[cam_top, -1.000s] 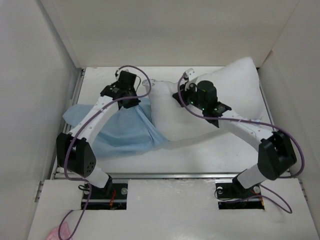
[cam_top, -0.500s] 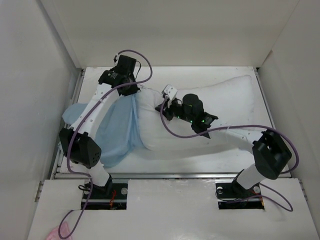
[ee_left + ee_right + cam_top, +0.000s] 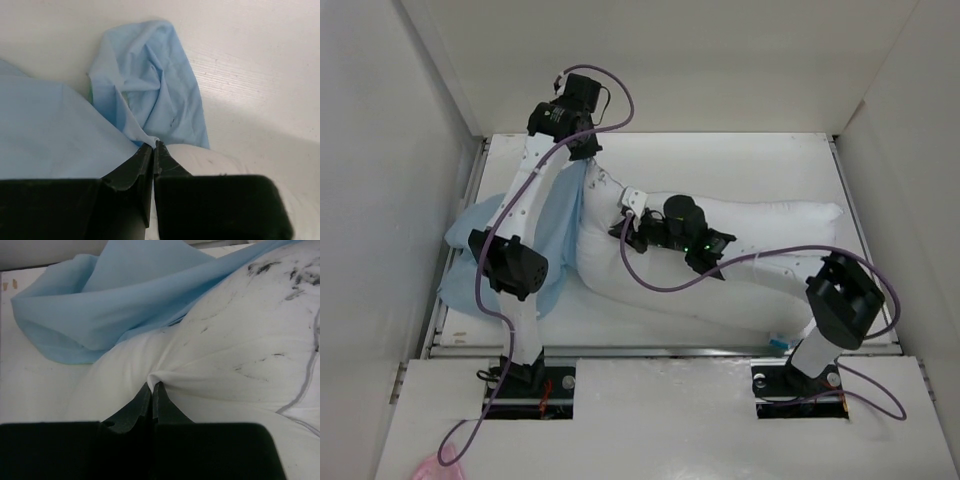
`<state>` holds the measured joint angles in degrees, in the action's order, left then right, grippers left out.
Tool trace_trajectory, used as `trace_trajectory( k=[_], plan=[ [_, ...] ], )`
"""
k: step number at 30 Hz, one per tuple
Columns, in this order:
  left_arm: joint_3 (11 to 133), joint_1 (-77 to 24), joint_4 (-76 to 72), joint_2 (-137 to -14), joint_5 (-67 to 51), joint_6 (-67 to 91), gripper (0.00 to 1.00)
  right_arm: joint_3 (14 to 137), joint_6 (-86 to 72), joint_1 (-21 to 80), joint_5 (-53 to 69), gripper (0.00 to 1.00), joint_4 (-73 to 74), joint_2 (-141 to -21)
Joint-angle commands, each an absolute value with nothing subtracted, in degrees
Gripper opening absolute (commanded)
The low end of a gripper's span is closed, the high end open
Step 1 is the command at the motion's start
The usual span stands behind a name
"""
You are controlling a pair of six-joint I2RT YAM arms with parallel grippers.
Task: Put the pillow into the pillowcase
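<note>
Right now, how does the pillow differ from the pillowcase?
The pillow is white and plump; the pillowcase is light blue, thin and creased. The pillow stretches across the right; the pillowcase bunches at the left. The right tool pinches the pillow, the left tool the pillowcase. Both are fabric.

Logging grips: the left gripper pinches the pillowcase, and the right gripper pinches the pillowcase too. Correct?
No. The right gripper pinches the white pillow, as the right wrist view shows; the left gripper does pinch the pillowcase.

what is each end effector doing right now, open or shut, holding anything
left end effector: shut, pinching the pillowcase
right end effector: shut, pinching a fold of the pillow
</note>
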<state>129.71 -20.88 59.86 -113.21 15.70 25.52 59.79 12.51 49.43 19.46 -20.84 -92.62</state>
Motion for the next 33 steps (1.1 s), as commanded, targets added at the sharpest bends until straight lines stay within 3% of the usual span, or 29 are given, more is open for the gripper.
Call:
trace_trajectory(
  k=[1, 13, 16, 21, 25, 27, 28, 29, 30, 33],
  plan=[
    [136.94, -20.13, 45.35, -109.86, 17.49, 24.7, 0.0, 59.4, 10.55, 55.28, 36.39, 0.0, -3.26, -101.76],
    [123.76, -30.4, 37.61, -93.16, 10.63, 19.86, 0.0, 77.5, 13.8, 55.28, 37.46, 0.0, -2.02, -118.91],
    [119.55, -33.73, 38.32, -89.58, 11.86, 20.99, 0.0, 77.0, 7.23, 53.62, 35.51, 0.0, -9.55, -119.71],
    [102.34, -36.21, 35.77, -81.75, 15.89, 25.57, 0.0, 74.71, -4.83, 42.81, 44.47, 0.0, -22.67, -119.28],
    [97.31, -36.21, 41.29, -78.14, 21.95, 31.26, 0.01, 71.29, -5.44, 39.56, 26.5, 0.0, -19.27, -113.05],
    [94.76, -36.21, 43.32, -75.86, 23.46, 33.74, 0.16, 67.88, -7.99, 36.15, 14.75, 0.0, -18.37, -110.32],
    [91.09, -36.21, 43.33, -74.89, 23.47, 34.71, 0.39, 66.89, -8.69, 34.38, 12.94, 0.0, -17.67, -107.95],
    [89.14, -36.21, 43.33, -73.93, 23.99, 36.28, 0.51, 66.1, -10.7, 32.36, 11.35, 0.0, -17.06, -106.97],
    [87.21, -36.21, 43.33, -72.35, 23.99, 37.26, 0.57, 66.09, -11.77, 28.43, 8.9, 0.0, -16.09, -106.09],
    [80.87, -32.62, 43.33, -70.67, 22.41, 40.33, 0.62, 65.39, -11.78, 23.74, 6.96, 0.0, -11.88, -102.66]
  ],
)
